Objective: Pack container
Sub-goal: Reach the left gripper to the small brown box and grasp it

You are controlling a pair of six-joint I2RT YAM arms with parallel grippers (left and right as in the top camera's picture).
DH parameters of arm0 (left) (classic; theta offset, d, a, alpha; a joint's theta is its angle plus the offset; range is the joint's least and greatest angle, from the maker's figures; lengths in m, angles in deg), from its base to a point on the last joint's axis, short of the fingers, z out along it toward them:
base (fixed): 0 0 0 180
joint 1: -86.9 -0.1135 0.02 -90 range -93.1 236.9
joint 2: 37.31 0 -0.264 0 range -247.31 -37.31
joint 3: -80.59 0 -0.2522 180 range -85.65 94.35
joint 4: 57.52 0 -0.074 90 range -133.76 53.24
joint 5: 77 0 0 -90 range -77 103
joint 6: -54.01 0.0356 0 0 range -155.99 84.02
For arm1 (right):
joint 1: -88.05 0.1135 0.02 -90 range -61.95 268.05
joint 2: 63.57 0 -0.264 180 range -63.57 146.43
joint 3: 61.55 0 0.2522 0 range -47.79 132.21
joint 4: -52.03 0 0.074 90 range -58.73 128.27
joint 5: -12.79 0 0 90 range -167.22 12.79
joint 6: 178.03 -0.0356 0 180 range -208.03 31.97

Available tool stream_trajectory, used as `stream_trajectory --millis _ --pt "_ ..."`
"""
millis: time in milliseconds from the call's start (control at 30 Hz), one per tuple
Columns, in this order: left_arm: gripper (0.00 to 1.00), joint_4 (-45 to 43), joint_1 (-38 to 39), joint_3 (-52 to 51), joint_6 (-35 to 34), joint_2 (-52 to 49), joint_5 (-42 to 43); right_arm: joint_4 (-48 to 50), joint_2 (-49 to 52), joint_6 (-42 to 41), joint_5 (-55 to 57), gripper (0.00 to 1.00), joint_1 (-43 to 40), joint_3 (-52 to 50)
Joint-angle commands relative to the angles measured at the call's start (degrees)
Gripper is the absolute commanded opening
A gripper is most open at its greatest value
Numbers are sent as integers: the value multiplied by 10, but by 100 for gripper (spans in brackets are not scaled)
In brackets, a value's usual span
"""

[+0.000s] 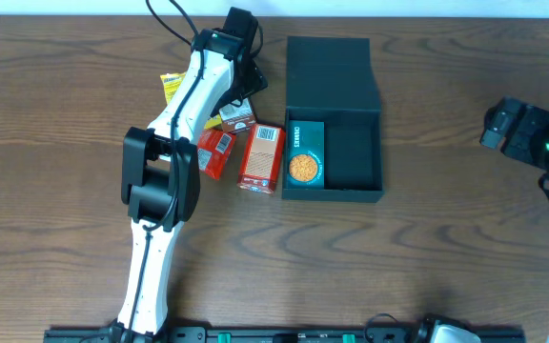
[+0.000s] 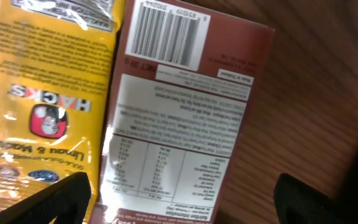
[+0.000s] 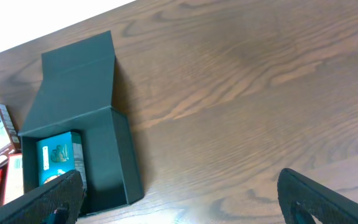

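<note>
Upper centre, overhead view: container [image 1: 355,152], lid back for loading, teal cookie box [image 1: 305,152] inside. Left end effector [image 2: 185,199] spread wide above maroon snack box [image 2: 185,93], likely lining up pick; right end effector [image 3: 179,199] likewise spread, empty.

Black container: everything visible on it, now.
The container is a matte black, shallow, roughly square box, cardboard by the look. Its hinged flap lid is open, swung back at the far side. It sits upright on the wooden table, right of the loose snack packs. Inside, a teal cookie box lies flat against the left wall; the remaining floor is bare. A red snack box lies just outside that wall; contact cannot be told.
</note>
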Motion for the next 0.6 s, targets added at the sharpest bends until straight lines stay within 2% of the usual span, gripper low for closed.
stream_trajectory --millis 0,333,567 --pt "96 -7 -2 -3 -11 -15 0 0 -3 0 -2 99 -8 3" --pt "96 -35 -12 -3 -10 -38 -42 -4 -3 0 -2 99 -8 3" --pt "98 -29 -23 -3 -11 -38 -39 -3 -3 0 -2 99 -8 3"
